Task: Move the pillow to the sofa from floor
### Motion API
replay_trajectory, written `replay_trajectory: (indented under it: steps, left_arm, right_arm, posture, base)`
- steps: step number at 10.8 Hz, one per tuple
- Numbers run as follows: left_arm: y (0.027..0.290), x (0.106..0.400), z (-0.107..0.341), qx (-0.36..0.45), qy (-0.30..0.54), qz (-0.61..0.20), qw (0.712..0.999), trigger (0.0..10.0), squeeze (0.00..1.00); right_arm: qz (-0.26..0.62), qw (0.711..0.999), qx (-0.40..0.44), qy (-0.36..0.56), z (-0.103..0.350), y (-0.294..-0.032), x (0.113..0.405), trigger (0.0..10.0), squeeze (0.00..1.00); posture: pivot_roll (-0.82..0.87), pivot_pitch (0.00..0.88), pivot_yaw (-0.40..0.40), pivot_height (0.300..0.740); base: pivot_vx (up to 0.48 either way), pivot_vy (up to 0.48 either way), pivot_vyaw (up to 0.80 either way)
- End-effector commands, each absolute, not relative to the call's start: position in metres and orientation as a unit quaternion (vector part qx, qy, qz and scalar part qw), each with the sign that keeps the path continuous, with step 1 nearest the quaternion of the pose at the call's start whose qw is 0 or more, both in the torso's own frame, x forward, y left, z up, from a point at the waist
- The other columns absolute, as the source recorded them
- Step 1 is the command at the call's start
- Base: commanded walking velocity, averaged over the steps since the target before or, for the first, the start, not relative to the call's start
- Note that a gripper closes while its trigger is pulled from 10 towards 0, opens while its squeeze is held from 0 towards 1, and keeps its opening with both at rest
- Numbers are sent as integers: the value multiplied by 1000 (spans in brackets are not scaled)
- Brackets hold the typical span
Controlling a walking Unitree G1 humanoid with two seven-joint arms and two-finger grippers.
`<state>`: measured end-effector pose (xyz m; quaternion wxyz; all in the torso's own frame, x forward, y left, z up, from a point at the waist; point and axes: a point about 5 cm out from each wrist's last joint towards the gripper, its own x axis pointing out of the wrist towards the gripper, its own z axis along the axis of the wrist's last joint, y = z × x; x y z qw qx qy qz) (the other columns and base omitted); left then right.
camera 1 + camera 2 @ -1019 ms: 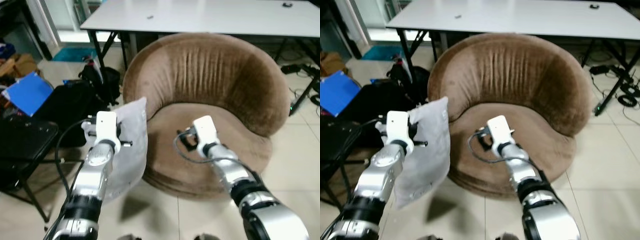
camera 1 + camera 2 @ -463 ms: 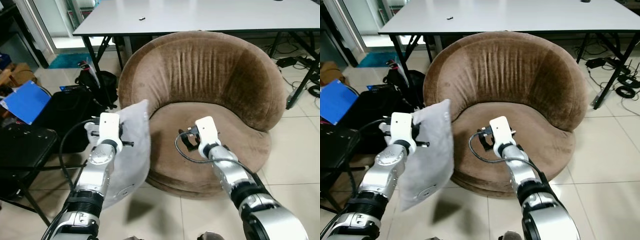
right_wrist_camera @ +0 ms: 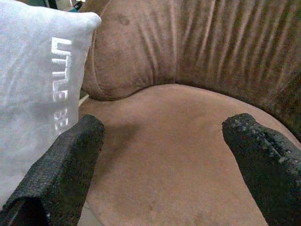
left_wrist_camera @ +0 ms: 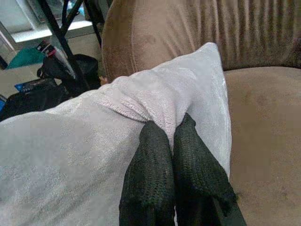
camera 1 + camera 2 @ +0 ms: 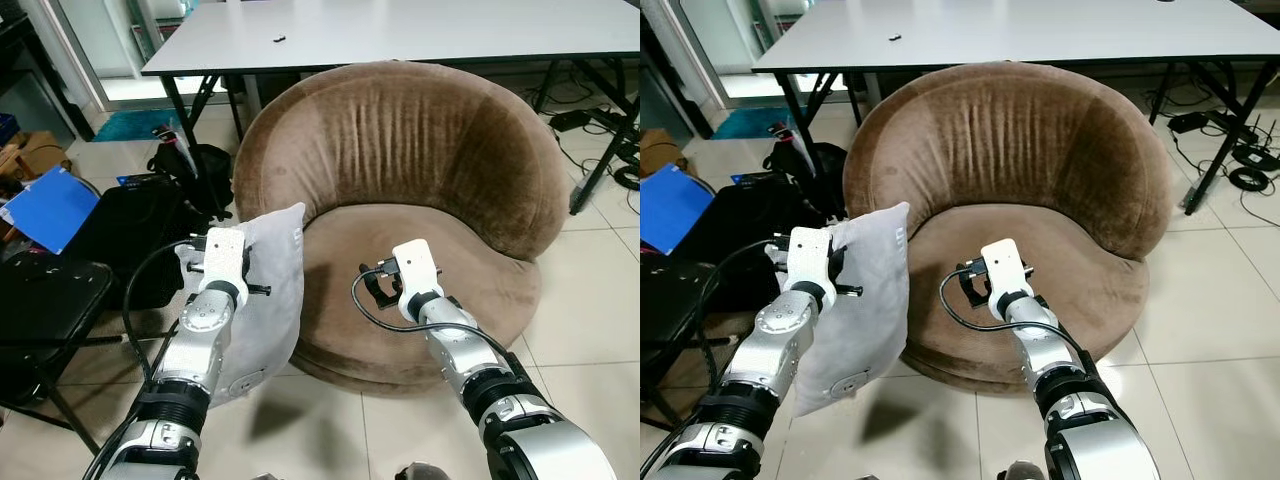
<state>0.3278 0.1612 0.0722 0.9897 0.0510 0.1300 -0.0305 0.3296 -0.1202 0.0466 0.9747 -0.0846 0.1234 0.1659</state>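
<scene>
Sofa [image 5: 420,160]: round, brown, in front of white bench [image 5: 420,30].
Pillow [image 5: 265,290]: grey, hanging off the floor beside sofa's left edge.
Left claw [image 4: 171,141]: pinched onto pillow's fold.
Right claw [image 3: 164,146]: fingers spread, over sofa seat.

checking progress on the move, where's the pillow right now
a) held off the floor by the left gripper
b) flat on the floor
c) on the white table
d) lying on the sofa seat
a: the left gripper pinches the pillow beside the sofa.
</scene>
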Motion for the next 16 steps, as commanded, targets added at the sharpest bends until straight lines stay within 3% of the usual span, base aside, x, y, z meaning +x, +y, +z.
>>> replay_trajectory:
  steps: [1,8,16]
  left_arm:
    - [163,334,84,60,102,-34,992,10000,0]
    - [165,332,84,32,101,-48,993,10000,0]
    - [167,319,77,38,112,-19,993,10000,0]
  right_arm:
    - [166,976,-82,114,48,-117,329,10000,0]
    - [172,974,-80,126,41,-116,324,10000,0]
    - [173,979,-40,103,54,-121,321,10000,0]
  posture:
    - [-219,0,140,740]
    - [-207,0,132,740]
    - [-185,0,103,740]
  base:
    - [0,0,0]
    - [408,0,0]
    - [0,0,0]
